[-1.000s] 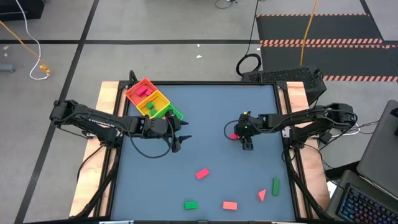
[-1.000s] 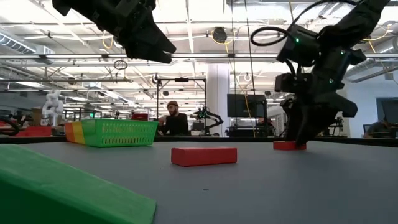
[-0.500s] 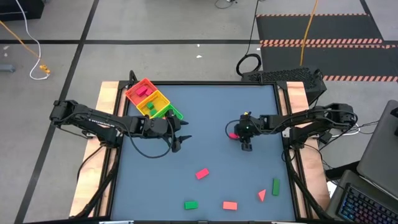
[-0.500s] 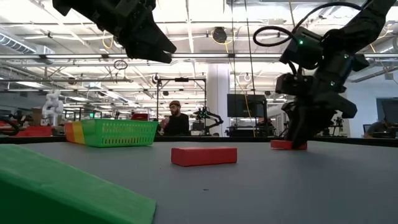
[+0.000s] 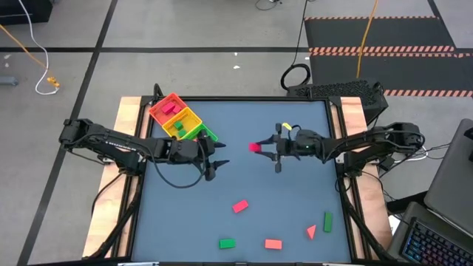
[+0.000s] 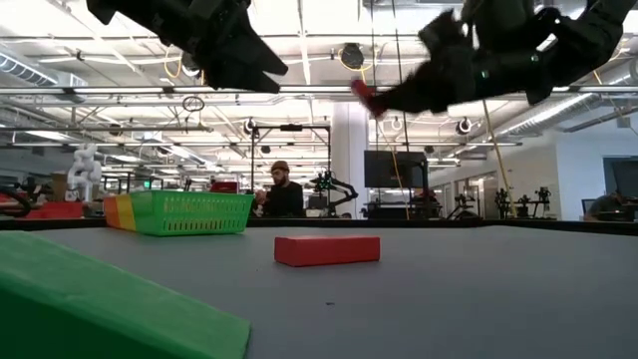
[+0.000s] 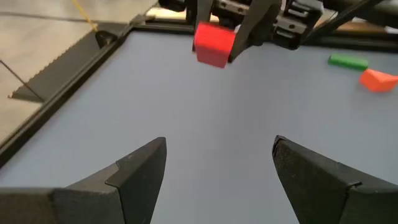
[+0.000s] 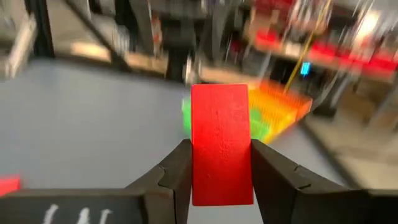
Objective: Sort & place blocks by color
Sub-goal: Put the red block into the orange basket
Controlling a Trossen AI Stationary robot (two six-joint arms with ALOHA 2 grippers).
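The tray [image 5: 179, 118] sits at the table's [image 5: 244, 222] far left corner, a pink block [image 5: 170, 108] in its red bay. The right gripper [image 5: 260, 148] grips a red block [image 5: 254, 148] above mid-table. The left gripper [image 5: 214, 167] hangs open beside the tray. Other blocks lie along the near edge.

The scene is bright and evenly lit from ceiling lamps [image 6: 299, 70], which show as long white strips in the low view, and the table [image 5: 244, 214] has only weak, soft shadows and no strong glare. The right wrist view is blurred in its background, where the tray [image 8: 280, 112] is smeared, while the red block [image 8: 221, 143] between the fingers is quite sharp. In the low view the green block [image 6: 100, 299] nearest the camera is out of focus.
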